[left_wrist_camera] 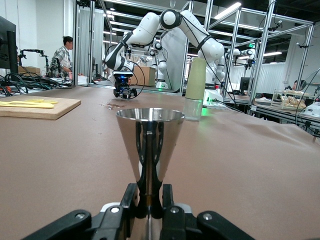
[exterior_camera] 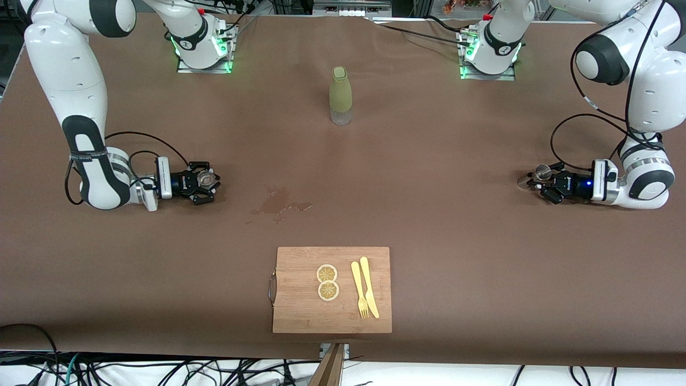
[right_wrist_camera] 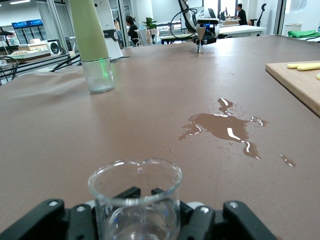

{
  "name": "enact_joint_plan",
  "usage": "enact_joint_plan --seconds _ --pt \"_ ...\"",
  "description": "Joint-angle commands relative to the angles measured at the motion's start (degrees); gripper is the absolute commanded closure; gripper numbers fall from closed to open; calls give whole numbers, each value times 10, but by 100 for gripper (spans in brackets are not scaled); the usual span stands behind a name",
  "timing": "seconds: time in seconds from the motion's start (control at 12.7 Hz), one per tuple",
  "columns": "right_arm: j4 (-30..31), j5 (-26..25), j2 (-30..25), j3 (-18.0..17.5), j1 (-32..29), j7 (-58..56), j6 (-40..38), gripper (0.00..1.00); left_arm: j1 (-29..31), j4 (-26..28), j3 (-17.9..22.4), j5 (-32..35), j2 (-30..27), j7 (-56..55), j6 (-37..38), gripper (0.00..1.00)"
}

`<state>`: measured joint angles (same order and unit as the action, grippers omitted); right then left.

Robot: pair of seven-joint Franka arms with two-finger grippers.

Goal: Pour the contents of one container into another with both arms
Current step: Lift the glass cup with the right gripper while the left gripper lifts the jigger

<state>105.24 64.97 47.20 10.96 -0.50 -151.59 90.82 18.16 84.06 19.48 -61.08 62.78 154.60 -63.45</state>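
Right gripper (exterior_camera: pixel 206 185) clamps the tiny clear round glass (right_wrist_camera: pixel 135 197), left gripper (exterior_camera: pixel 540 179) apparently pinches the tapering silver metal cup (left_wrist_camera: pixel 149 145); the cup rim, missed, invites another spill.

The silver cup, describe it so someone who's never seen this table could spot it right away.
Start at the brown table and go to the left arm's end, where the left gripper sits low at the cloth. The silver cup stands upright between its fingers, shut on the narrow stem. It is a shiny metal cone with a round rim, unlike the clear glass in the right gripper or the tall green bottle.
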Motion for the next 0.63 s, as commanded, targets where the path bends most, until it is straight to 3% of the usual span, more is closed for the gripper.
enact_joint_plan --seconds 0.0,0.24,0.55 --pt "-13 9 -7 -13 -9 36 -13 84 -53 6 0 -17 -21 -10 -9 100" --pt "-11 9 -35 -36 -22 93 -10 84 -141 8 -6 -88 -33 -45 -15 100" --pt "-7 9 -87 -73 -22 196 15 84 -250 7 -14 -198 -35 -103 -97 100"
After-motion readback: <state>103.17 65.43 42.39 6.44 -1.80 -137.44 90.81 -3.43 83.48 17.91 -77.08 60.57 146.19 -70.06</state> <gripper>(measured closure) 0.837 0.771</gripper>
